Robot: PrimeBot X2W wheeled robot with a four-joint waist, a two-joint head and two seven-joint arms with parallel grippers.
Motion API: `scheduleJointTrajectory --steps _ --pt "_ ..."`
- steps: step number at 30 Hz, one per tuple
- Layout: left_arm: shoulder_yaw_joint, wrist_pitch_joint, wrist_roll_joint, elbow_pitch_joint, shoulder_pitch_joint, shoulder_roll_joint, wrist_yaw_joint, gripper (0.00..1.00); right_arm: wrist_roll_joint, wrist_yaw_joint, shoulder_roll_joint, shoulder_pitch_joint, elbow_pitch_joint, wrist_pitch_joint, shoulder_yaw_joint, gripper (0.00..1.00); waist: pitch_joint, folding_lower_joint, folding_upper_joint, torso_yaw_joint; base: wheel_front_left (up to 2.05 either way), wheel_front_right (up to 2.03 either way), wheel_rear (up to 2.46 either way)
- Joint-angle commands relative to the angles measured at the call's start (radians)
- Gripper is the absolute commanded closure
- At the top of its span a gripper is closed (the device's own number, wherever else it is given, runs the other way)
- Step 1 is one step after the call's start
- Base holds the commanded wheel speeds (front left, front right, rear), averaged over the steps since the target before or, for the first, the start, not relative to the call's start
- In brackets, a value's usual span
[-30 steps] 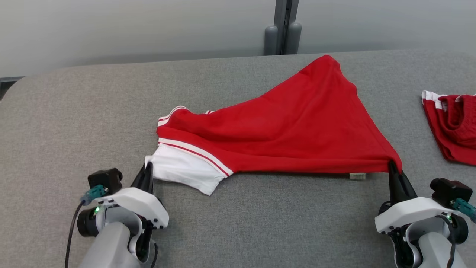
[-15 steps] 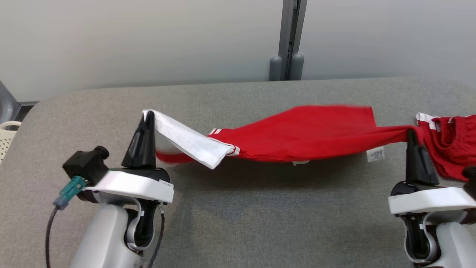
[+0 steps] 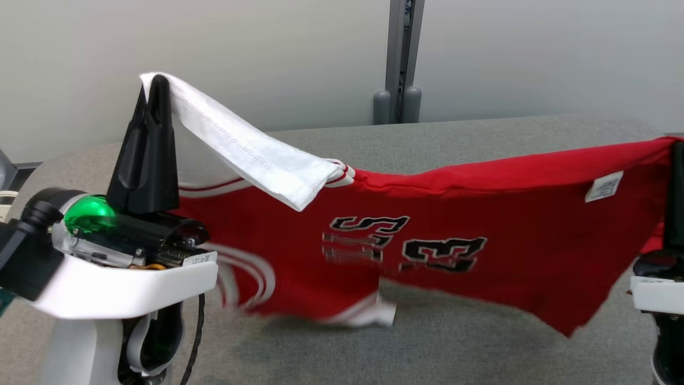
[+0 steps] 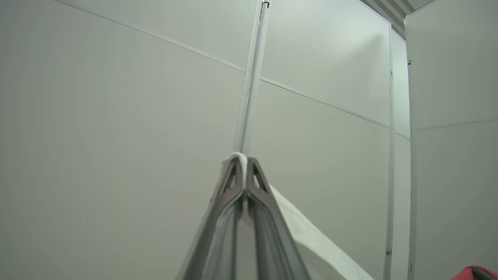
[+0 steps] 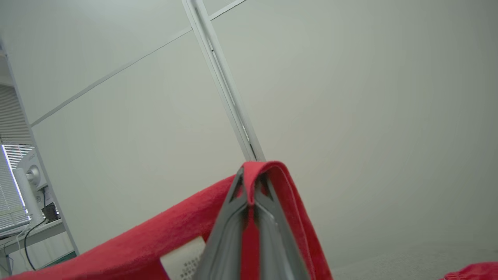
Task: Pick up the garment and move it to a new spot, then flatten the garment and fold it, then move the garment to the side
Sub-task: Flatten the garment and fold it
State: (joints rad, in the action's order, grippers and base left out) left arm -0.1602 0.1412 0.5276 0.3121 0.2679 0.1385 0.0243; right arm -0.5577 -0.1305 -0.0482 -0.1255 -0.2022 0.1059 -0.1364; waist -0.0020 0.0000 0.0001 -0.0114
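Two pinches shut: left gripper [image 3: 155, 83] on the white sleeve [image 3: 256, 155], right gripper [image 3: 677, 152] on a red corner, jersey [image 3: 481, 214] slung between fingertips over the table [image 3: 481, 347]; lift-and-move step, next likely lowering it flat; beyond, post [image 3: 398, 53], nothing seems in the way.

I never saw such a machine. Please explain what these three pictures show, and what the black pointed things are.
It is a robot with two arms; each ends in a pincer of two long dark fingers. The wide picture comes from a camera on its head, looking down at a grey table. The other two come from cameras on the wrists, looking along the fingers toward a pale wall. The left pincer is shut on the white part of a red jersey; the right pincer is shut on its red edge. The jersey hangs stretched between them over the table.
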Motion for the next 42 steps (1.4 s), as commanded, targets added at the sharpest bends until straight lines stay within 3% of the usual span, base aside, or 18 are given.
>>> scheduleJointTrajectory --steps 1,7,15,20,23,29,34,42 --pt "0.004 -0.015 -0.008 0.039 -0.006 0.01 0.009 1.0 0.012 0.0 -0.005 0.015 -0.03 -0.014 -0.016 1.0 0.009 0.0 -0.0001 -0.005 0.0 0.0 0.0" --pt "-0.003 -0.078 -0.004 0.11 0.043 0.028 0.02 1.0 0.041 -0.001 -0.005 0.005 -0.089 -0.068 -0.04 1.0 0.07 0.0 -0.0001 -0.004 0.0 0.0 0.0" --pt "0.014 -0.165 0.008 -0.062 0.38 0.075 -0.023 1.0 0.107 -0.001 -0.054 -0.34 0.026 -0.145 0.058 1.0 0.304 0.0 -0.0001 -0.005 0.0 0.0 0.0" --pt "0.031 -0.209 -0.036 -0.275 0.741 0.111 -0.025 1.0 0.176 -0.001 -0.09 -0.721 0.232 -0.161 0.133 1.0 0.446 0.0 -0.0001 -0.014 0.0 0.0 0.0" --pt "0.033 -0.204 -0.09 -0.405 0.97 0.145 -0.024 1.0 0.215 -0.001 -0.075 -0.958 0.382 -0.142 0.166 1.0 0.519 0.0 -0.0001 -0.024 0.0 0.0 0.0" --pt "0.002 -0.101 -0.191 -0.634 1.31 0.173 -0.042 1.0 0.298 0.0 -0.043 -1.314 0.684 -0.044 0.153 1.0 0.601 0.0 -0.0001 -0.022 0.0 0.0 0.0" --pt "0.01 0.014 -0.185 -0.775 1.382 0.146 -0.046 1.0 0.311 -0.001 -0.021 -1.414 0.868 0.04 0.139 1.0 0.655 0.0 -0.0001 0.002 0.0 0.0 0.0" --pt "0.037 0.096 -0.124 -0.939 1.289 0.095 -0.068 1.0 0.325 -0.001 -0.023 -1.378 1.067 0.117 0.149 1.0 0.746 0.0 -0.0001 0.027 0.0 0.0 0.0"
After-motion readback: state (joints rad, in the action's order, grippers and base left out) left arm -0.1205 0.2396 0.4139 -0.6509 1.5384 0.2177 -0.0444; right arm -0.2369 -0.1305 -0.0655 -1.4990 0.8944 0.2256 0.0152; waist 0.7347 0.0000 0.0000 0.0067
